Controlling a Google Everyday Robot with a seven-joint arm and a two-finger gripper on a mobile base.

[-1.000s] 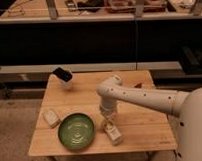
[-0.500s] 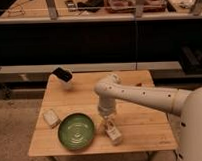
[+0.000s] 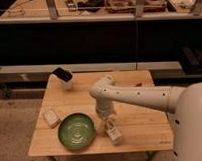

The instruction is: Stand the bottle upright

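- Little change is seen against the earlier frames: the arm's (image 3: pixel 140 96) elbow has edged slightly to the left, while the gripper (image 3: pixel 110 126) is kept low over the same spot and every object is left where it was.
- The gripper is held pointing down at the front of the tabletop (image 3: pixel 146 129), with its fingers spread wide; nothing is seen pinched between them.
- The bottle (image 3: pixel 115 135) is found lying on its side directly under and just in front of the gripper, angled across the boards. Whether it is touched by the fingers cannot be told.
- The green plate (image 3: pixel 76 131) is set just to the left of the bottle, apart from it by a narrow gap, so that side is crowded.
- A flat whitish block (image 3: pixel 50 117) is placed further left, beside the plate's rim.
- A white cup with a black top (image 3: pixel 63 76) is seen tilted near the rear left corner, well apart from the bottle.
- The front edge of the tabletop lies near the bottle; little room is left there.
- Bare boards are offered to the right of the bottle and behind it under the arm.
- Dark shelving (image 3: pixel 93 40) is seen behind the tabletop.
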